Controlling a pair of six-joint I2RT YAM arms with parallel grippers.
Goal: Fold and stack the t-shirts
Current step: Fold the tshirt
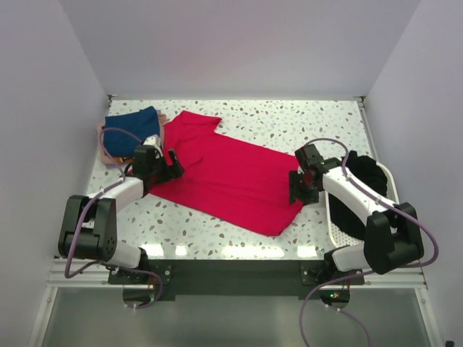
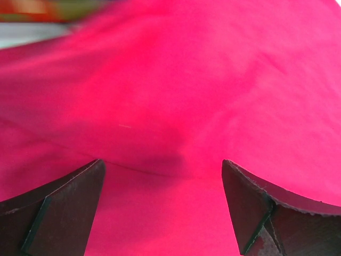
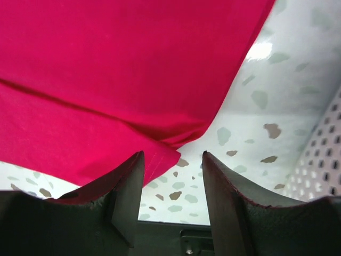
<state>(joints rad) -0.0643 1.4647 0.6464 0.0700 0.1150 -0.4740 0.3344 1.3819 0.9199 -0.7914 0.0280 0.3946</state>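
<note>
The desk (image 1: 181,233) carries my crimson t-shirt (image 1: 224,177) spread flat, its long axis slanting from the top end at far left to the hem at near right. The white basket (image 1: 336,225) on the right holds black t-shirts (image 1: 365,173). A navy t-shirt (image 1: 130,121) lies on a pink t-shirt (image 1: 105,150) in the far-left corner.

My left tool (image 1: 172,160) hovers over the sleeve side, jaws wide apart and holding nothing. My right tool (image 1: 296,186) stands at the hem corner, jaws apart, with the cloth edge between them. Each arm is nearest its own end, so I judge the next fold needs both.
</note>
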